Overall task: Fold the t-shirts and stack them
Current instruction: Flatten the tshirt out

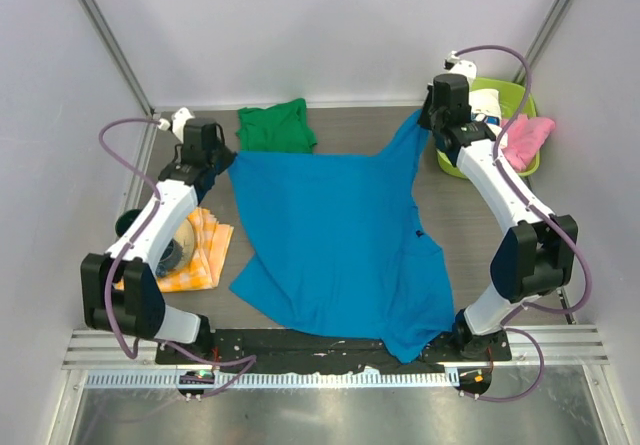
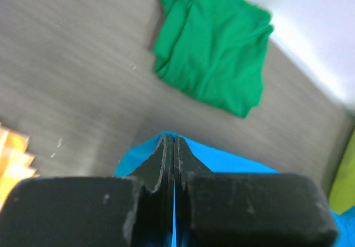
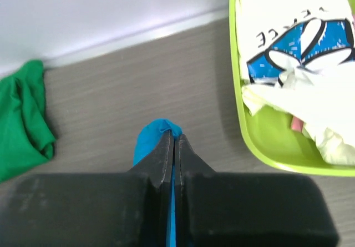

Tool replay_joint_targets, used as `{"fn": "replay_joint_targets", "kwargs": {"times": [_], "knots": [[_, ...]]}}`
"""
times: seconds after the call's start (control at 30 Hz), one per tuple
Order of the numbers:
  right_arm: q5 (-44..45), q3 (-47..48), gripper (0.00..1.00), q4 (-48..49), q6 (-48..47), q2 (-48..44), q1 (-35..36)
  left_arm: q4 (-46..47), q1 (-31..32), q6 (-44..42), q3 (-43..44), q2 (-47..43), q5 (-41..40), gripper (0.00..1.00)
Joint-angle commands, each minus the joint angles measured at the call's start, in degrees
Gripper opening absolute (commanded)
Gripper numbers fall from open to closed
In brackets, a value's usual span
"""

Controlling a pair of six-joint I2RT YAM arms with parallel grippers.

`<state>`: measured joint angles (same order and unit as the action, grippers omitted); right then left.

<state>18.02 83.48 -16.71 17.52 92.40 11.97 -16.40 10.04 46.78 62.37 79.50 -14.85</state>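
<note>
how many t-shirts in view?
4: blue t-shirt spread mid-table, green t-shirt at far edge, white printed t-shirt and pink t-shirt in the lime basket; more may be hidden there.

Tool (image 3: 173, 137) pinching blue t-shirt (image 3: 147, 141), green t-shirt (image 3: 22, 119) left, printed t-shirt (image 3: 288, 41) in lime basket (image 3: 266, 150)

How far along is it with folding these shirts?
One looks done: the green shirt lies folded at the far edge of the table. In hand: the blue shirt, spread across the table, its far corners pinched by the left end effector and the right end effector, both shut. Left: the white printed shirt and the pink shirt, heaped in the lime basket, then stacking.
</note>
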Motion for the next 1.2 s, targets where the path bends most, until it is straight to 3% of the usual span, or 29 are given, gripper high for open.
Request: {"fn": "replay_joint_targets", "kwargs": {"times": [0.0,0.23,0.63,0.83,0.87,0.9,0.93,0.97,1.0,1.17], "knots": [[3.07,5.99,0.01,8.18,0.68,0.32,-1.33,3.14,-1.95,0.85,8.81,4.6,0.26,0.0],[3.42,13.09,0.01,9.68,0.94,7.78,-3.17,0.59,-6.0,0.5,17.51,12.94,0.52,0.0],[3.86,24.78,0.01,9.5,-0.2,25.27,-3.97,0.84,-7.32,-1.17,33.25,30.79,1.05,0.0],[5.1,32.95,0.03,8.97,-0.56,34.32,-4.76,0.32,-8.2,-2.49,45.27,41.33,1.05,0.0],[5.27,33.93,0.11,8.63,-0.56,35.12,-4.85,0.67,-8.2,-2.92,46.25,43.35,1.4,0.36],[5.71,34.81,0.19,8.8,-0.73,36.0,-4.85,0.76,-8.28,-3.1,47.31,44.06,1.49,0.56],[5.97,35.95,0.49,8.97,-0.82,36.53,-5.02,0.76,-8.46,-3.28,48.19,44.59,1.23,0.87],[6.76,36.4,0.75,9.24,-1.08,37.06,-5.02,0.93,-8.55,-3.28,48.98,44.77,0.27,0.99],[7.55,36.49,0.96,9.67,-1.6,36.8,-5.02,1.72,-8.64,-3.63,48.81,43.99,-0.17,1.0],[8.26,28.68,0.98,15.02,-2.14,28.47,-4.94,6.12,-8.38,-2.76,40.48,33.72,0.17,1.0]]}}
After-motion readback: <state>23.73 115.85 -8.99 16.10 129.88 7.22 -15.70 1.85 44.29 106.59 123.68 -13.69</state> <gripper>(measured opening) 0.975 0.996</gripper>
